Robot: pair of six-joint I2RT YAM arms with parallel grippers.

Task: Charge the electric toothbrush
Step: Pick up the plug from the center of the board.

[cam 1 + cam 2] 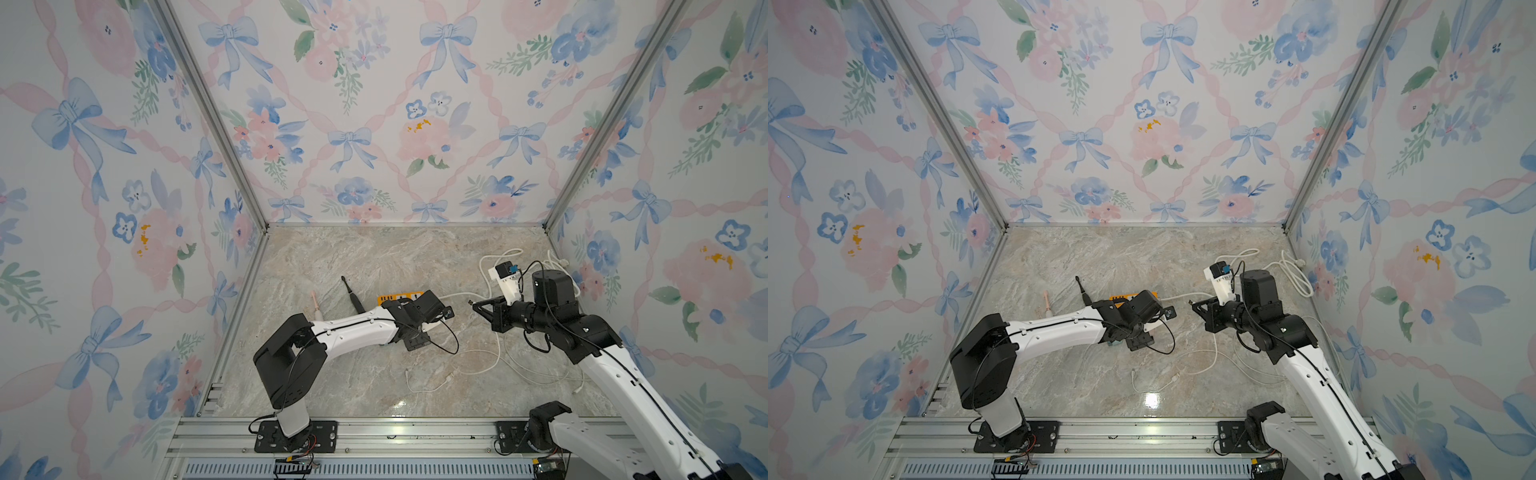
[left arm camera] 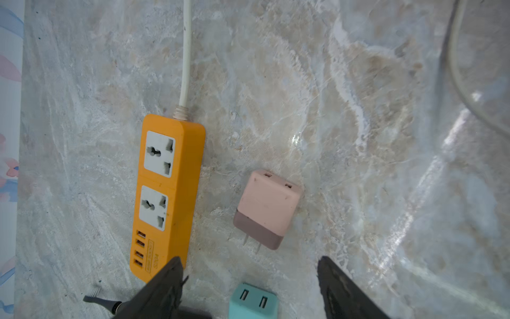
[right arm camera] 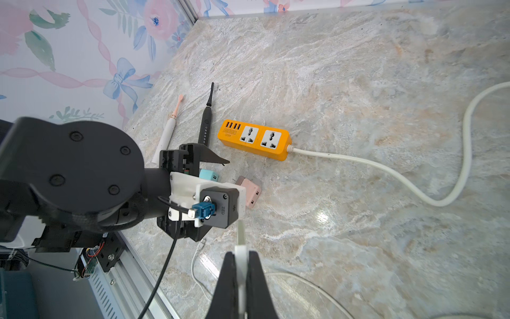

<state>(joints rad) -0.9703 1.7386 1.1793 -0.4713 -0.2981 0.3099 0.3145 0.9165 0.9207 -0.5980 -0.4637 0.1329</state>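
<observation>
Worktop (image 1: 374,257) scene, all places given relative to the orange power strip (image 2: 168,193).

The strip lies flat, with two sockets facing up and a row of USB ports at one end. Its white cord (image 3: 386,171) leaves the opposite end and curves away across the marble.

The black electric toothbrush (image 3: 205,127) lies flat just beside the strip's USB end, not touching it. Its brush head points away toward the back wall. A pink-and-white toothbrush (image 3: 167,132) lies alongside it, one place farther from the strip.

A pink adapter (image 2: 266,210) rests on its side near the strip's long edge, clear of it, with its two prongs pointing toward the USB-end side. A teal adapter (image 2: 252,303) sits past the pink one, farther along in that same direction.

The left gripper (image 2: 249,262) hovers off the strip's USB end, released. Its jaws stand wide apart with nothing between them. One finger (image 2: 168,279) overlaps the strip's corner in the left wrist view; whether it touches cannot be told.

The right gripper (image 3: 241,258) is held beyond the strip's cord end, well apart from it. It is clenched on the plug of a white cable (image 3: 240,237), and the metal connector juts out past the fingertips. A second loose white cable (image 1: 428,384) lies on the worktop, well apart from the strip on the robot's side.
</observation>
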